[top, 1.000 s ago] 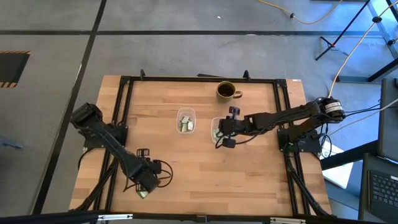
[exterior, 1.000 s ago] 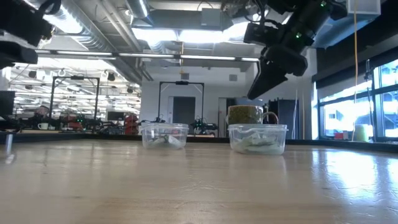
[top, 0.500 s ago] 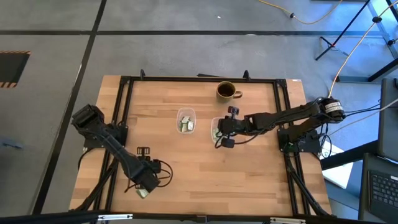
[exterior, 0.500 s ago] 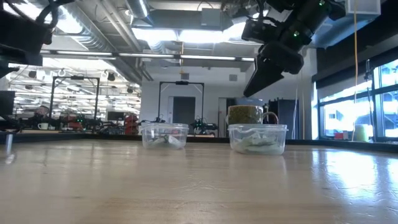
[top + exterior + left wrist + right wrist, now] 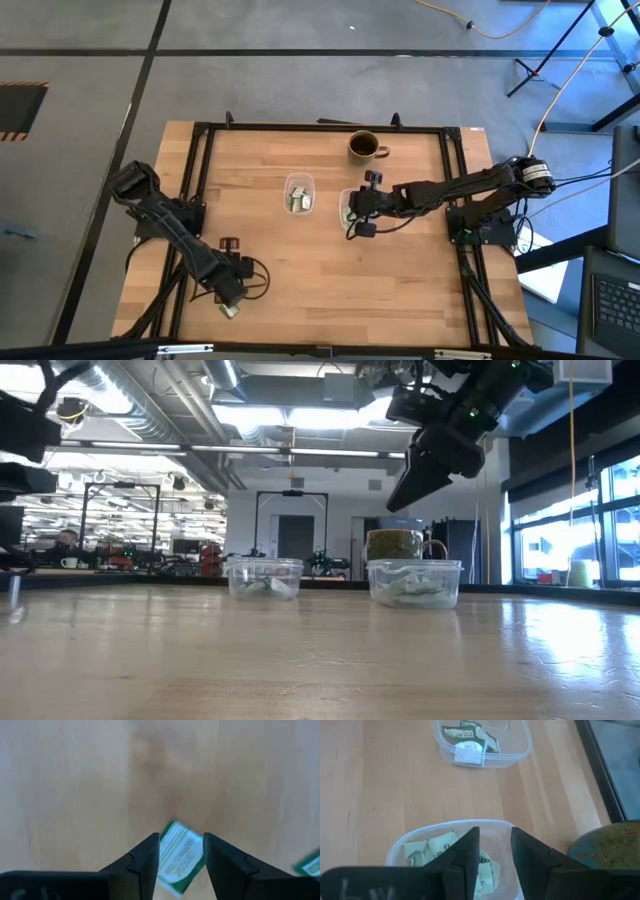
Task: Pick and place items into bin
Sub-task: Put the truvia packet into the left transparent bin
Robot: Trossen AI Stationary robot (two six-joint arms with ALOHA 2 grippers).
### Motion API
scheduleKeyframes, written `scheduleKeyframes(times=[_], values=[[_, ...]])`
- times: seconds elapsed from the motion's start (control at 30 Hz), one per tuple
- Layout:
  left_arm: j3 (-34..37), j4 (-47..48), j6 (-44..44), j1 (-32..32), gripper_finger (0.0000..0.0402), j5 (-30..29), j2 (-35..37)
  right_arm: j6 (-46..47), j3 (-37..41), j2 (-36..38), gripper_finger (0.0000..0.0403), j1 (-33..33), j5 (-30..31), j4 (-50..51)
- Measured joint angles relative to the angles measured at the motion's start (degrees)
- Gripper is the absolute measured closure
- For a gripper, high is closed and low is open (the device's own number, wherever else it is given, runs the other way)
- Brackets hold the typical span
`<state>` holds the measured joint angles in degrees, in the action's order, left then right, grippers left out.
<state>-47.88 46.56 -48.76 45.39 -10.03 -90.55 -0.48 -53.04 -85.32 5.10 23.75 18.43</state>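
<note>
Below, the left end effector [image 5: 181,862] is spread over a green packet [image 5: 180,857] (ungripped); at two o'clock, the right end effector [image 5: 495,852] is poised part-open, empty, over a bin [image 5: 400,847].

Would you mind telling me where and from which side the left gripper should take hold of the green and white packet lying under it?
Probably from straight above, across its two long edges. The packet lies flat on the bare table, so only its thin edges offer grip. The left gripper is open with its fingers already flanking those edges. Another packet lies apart, so it should not interfere.
</note>
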Motion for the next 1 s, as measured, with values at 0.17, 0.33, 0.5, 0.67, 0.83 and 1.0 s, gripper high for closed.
scheduleKeyframes(times=[0.17,0.33,0.5,0.67,0.83,1.0], values=[[1.57,0.01,1.71,0.0,0.0256,3.63,-0.3,0.18,0.0,0.0,0.0288,0.0,0.0,-0.74],[5.06,-3.73,-0.36,-0.09,0.0256,6.0,0.27,0.15,0.0,0.0,0.0288,0.0,0.0,-0.74],[5.55,-4.58,-0.03,-0.11,0.0272,6.78,0.33,0.12,0.0,0.0,0.0288,0.0,0.0,-0.74],[5.6,-4.86,0.01,-0.09,0.0305,7.11,0.37,0.04,0.0,-0.02,0.0288,0.0,0.01,-0.74],[4.35,-3.9,1.67,-0.04,0.0333,6.93,-0.09,0.03,0.0,-0.02,0.0288,0.0,0.0,-0.73],[2.64,-2.04,2.59,0.0,0.0351,6.02,-0.23,0.01,0.0,-0.02,0.0288,0.0,0.01,-0.63]])
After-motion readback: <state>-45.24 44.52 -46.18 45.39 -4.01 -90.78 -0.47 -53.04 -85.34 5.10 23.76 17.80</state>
